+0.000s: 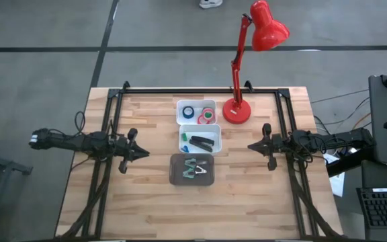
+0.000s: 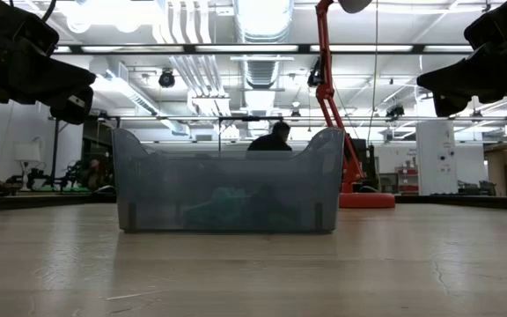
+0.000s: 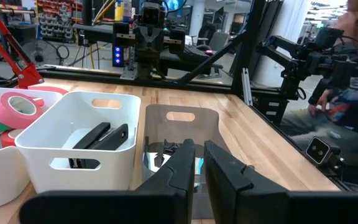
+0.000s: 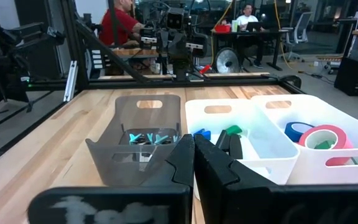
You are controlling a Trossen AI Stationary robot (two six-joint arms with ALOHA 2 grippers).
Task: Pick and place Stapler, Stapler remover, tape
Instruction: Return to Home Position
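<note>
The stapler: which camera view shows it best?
The left wrist view: the stapler lies plain and close in the middle white bin. The high view shows it small, the right wrist view only partly, the low view not at all.

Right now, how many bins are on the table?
3, in a row down the table's middle: far white bin with tape by the lamp, middle white bin with the stapler, near grey bin. None appears hidden.

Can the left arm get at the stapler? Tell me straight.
Probably yes. The stapler lies uncovered in the open white bin, and bare table separates it from the left gripper, whose jaws look shut and would need opening.
</note>
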